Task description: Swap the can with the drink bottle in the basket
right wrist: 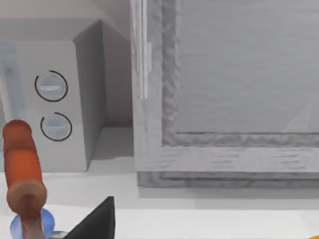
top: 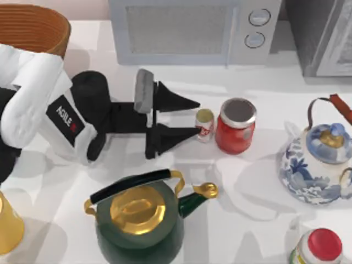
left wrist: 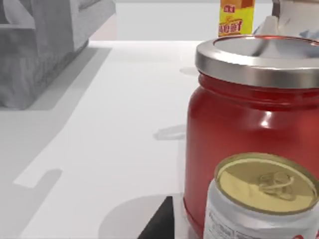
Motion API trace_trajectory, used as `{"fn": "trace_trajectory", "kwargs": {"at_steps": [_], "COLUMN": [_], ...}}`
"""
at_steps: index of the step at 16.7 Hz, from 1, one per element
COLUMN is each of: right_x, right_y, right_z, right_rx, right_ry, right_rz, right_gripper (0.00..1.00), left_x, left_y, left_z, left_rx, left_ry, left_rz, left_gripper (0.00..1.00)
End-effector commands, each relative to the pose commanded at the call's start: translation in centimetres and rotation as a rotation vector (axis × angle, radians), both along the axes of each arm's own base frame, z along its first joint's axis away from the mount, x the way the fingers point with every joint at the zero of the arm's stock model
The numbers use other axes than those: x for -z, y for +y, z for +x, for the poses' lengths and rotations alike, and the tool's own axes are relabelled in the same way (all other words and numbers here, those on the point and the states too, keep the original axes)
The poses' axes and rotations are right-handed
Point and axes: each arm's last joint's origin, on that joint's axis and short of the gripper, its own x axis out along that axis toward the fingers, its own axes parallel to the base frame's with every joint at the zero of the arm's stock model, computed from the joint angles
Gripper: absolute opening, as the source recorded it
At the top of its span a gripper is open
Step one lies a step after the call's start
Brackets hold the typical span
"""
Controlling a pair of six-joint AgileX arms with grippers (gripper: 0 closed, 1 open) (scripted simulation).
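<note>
The can, a tiny white can with a red-and-white label and a pale yellow top, stands mid-table right against a red jar (top: 236, 125). My left gripper (top: 197, 116) lies level and open just left of it, the nearer fingertip almost touching the can, nothing held. The left wrist view has the can close up in front of the red jar (left wrist: 254, 124), with one dark fingertip (left wrist: 160, 223) beside it. The basket (top: 33, 27), woven and orange-brown, stands at the far left corner behind my left arm. The can is in view.
A green-and-gold kettle (top: 140, 220) stands near the front, a blue-and-white teapot (top: 319, 159) at the right, a red-capped bottle (top: 322, 247) front right, a golden cylinder (top: 8, 225) front left. A microwave (top: 187, 30) lines the back. My right gripper (right wrist: 97, 221) sits by the teapot handle (right wrist: 22, 169).
</note>
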Motion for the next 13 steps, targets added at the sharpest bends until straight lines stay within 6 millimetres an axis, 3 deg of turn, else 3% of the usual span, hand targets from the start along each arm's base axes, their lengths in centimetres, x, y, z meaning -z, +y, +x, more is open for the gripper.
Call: {"fn": "trace_trajectory", "kwargs": {"at_steps": [2, 13], "right_x": [0.0, 0.0], "right_y": [0.0, 0.0], "right_z": [0.0, 0.0], "right_rx": [0.0, 0.0], "right_ry": [0.0, 0.0], "right_rz": [0.0, 0.0], "right_gripper": [1.0, 1.0], "left_x": [0.0, -0.61], "left_y": [0.0, 0.79], "left_z": [0.0, -0.04], "left_rx": [0.0, -0.044], "left_ry": [0.0, 0.004], "left_rz": [0.0, 0.003], "left_gripper": [1.0, 1.0]}}
